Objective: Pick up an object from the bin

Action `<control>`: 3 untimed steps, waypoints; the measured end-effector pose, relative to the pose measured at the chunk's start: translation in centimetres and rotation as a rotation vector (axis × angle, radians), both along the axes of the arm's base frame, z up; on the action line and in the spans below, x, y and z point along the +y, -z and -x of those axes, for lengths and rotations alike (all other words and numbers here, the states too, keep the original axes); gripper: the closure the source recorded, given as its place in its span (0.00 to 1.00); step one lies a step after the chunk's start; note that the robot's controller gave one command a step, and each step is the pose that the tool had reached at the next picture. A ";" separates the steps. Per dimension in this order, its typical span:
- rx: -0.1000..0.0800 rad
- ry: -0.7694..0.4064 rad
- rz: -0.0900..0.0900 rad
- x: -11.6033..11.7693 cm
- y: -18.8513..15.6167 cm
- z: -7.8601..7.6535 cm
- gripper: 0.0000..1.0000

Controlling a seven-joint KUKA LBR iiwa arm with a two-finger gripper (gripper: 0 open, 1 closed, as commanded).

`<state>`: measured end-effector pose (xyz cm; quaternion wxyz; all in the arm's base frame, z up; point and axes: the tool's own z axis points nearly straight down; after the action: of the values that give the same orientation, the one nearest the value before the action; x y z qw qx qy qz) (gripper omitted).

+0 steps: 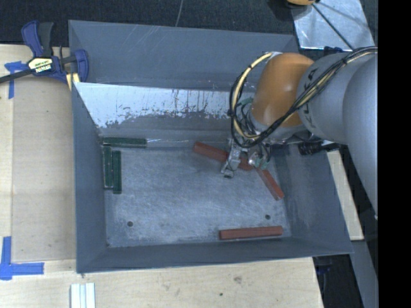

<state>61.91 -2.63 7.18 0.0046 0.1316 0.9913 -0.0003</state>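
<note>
Centrally, jaws beside red-brown bar (209, 151); green bars (113, 170) left

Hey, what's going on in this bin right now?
A robot arm reaches into the grey metal bin from the right. Its hand is down near the back of the floor, between two reddish-brown bars: a short one beside it and a slanted one on its other side. Whether it grips anything is unclear. A third reddish-brown bar lies along the near wall, and three green bars sit in the far left corner.
</note>
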 end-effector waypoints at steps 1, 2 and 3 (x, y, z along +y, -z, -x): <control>0.004 0.000 0.000 0.0 -0.3 0.1 1.00; 0.011 0.000 -0.001 0.0 -1.7 0.2 1.00; 0.007 -0.001 -0.001 0.0 -3.3 0.1 1.00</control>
<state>61.80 -2.63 10.47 0.0008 0.1313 0.9913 -0.0001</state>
